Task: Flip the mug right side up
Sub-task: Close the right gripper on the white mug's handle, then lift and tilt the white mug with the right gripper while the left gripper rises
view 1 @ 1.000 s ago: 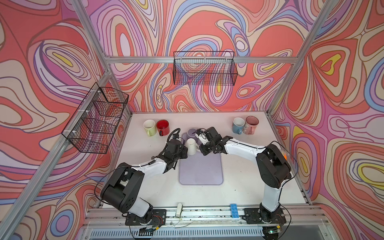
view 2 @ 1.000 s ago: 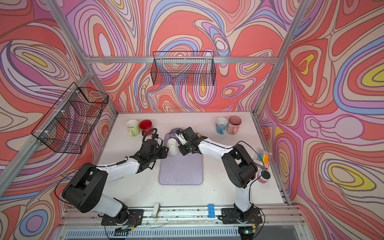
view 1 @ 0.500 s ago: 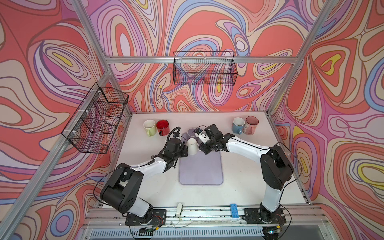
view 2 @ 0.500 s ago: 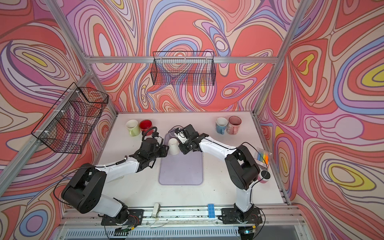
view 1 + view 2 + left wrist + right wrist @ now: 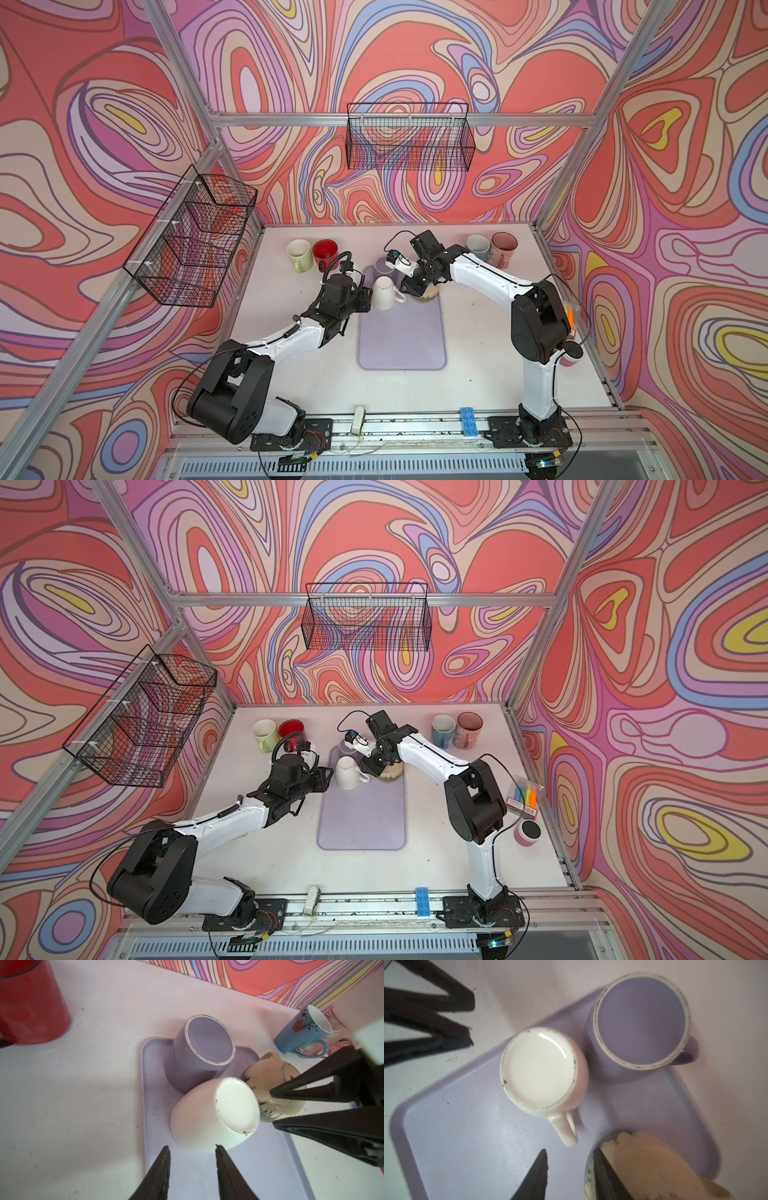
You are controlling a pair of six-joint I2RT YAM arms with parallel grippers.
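Right gripper (image 5: 271, 1108), jaws apart, hovers between white mug's handle and cream mug (image 5: 268, 1072); left gripper (image 5: 191, 1148), parted, empty, at inverted white mug's (image 5: 214, 1113) nine o'clock.

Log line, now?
left gripper open, by white mug | right gripper open, at cream mug | white mug, purple mug inverted on tray

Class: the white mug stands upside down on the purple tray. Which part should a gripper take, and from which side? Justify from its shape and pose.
Probably the handle, approached from the right arm's side. The white mug stands rim-down on the tray, so no wall edge is free, and its rounded body looks wide for the jaws. The handle juts toward the right gripper.
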